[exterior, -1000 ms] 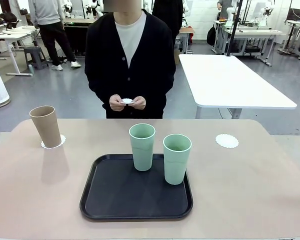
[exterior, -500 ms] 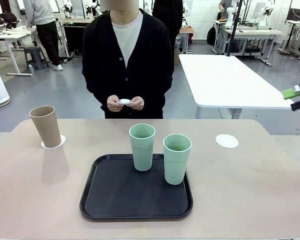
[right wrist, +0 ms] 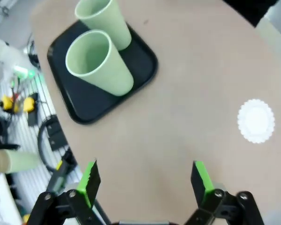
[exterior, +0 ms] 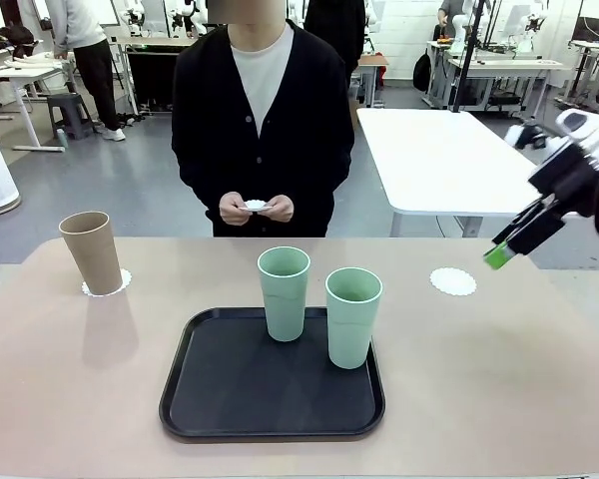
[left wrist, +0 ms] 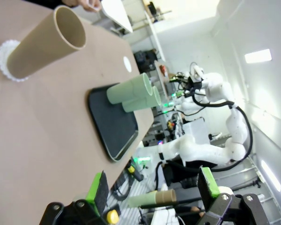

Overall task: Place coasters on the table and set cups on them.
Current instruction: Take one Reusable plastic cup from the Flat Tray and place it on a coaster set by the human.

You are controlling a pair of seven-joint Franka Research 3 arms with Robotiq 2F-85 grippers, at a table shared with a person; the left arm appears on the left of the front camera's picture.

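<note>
the tray (exterior: 230, 394) sits at the middle of the surface (exterior: 499, 379). a rear cup (exterior: 284, 293) and a right-hand cup (exterior: 353, 317) stand in it. behind-left of the tray, a third cup (exterior: 91, 252) stands on a coaster (exterior: 123, 280); behind-right lies a bare coaster (exterior: 452, 281).

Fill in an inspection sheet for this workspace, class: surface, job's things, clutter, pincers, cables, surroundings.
Surface: beige table, carrying a black tray.
Job's things: tan cup upright on a coaster; two mint-green cups upright on the tray; bare coaster at robot's right; another coaster in the person's hands.
Clutter: nothing seen.
Pincers: left pincer open, empty; right pincer open, empty, above the table's right side.
Cables: dark cable loops on the floor beside the table.
Surroundings: person standing across; white table behind.
</note>
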